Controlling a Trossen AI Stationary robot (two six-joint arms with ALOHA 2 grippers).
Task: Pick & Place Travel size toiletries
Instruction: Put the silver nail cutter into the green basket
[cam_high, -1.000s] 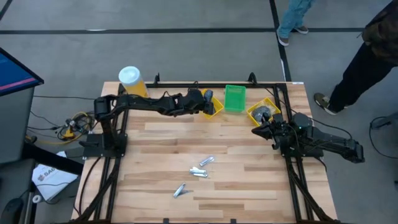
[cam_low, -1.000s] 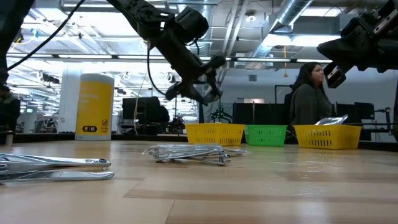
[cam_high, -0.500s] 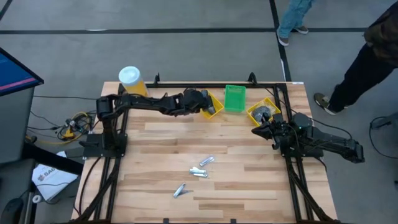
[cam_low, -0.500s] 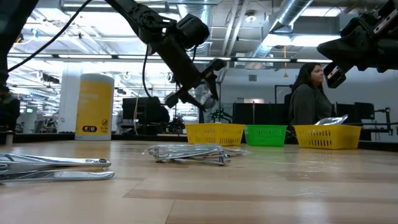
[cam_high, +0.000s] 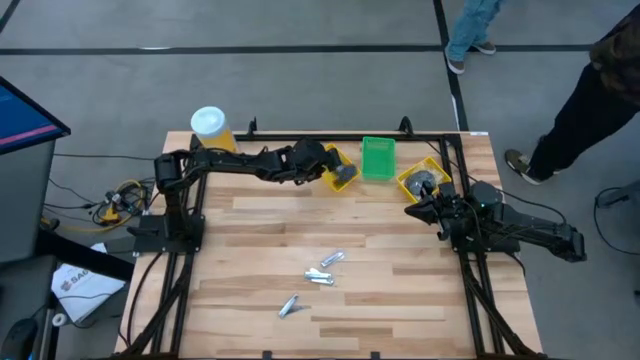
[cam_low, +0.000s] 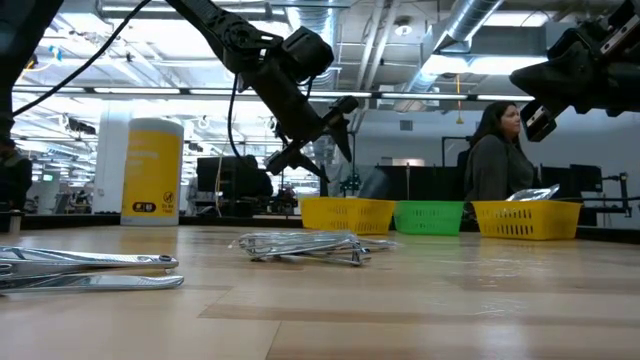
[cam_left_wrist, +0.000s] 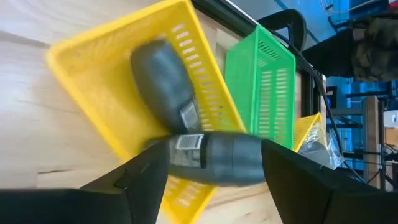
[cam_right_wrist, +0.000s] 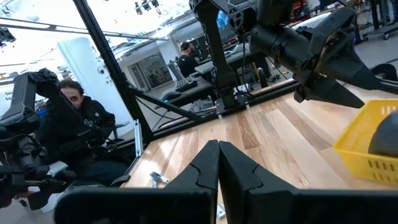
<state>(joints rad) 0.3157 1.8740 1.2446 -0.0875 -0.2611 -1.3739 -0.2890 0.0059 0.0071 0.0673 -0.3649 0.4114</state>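
My left gripper (cam_high: 322, 166) (cam_left_wrist: 214, 151) hangs open above the left yellow tray (cam_high: 345, 180) (cam_left_wrist: 93, 56) at the table's far edge. A dark grey oblong piece (cam_left_wrist: 224, 158) shows blurred between and below its fingers. In the low view it is a grey smear (cam_low: 375, 184) under the gripper (cam_low: 335, 125), just over the tray (cam_low: 345, 214). Another grey oblong piece (cam_left_wrist: 163, 78) lies in that tray. Silver clipper tools (cam_high: 326, 268) (cam_low: 305, 245) lie on the table's middle, with one more (cam_high: 289, 306) nearer. My right gripper (cam_high: 412, 212) (cam_right_wrist: 217, 155) waits shut by the right yellow tray (cam_high: 408, 184).
A green tray (cam_high: 377, 158) stands between the two yellow trays along the far edge. The right yellow tray holds dark grey pieces (cam_high: 425, 180) in clear plastic. A yellow canister with a white lid (cam_high: 210, 128) stands at the far left corner. People stand beyond the table's far side.
My left gripper has stayed over the left yellow tray, sinking slightly and tipping. The dark grey oblong piece it carried has left its fingers and drops toward the tray. The right arm has kept still.
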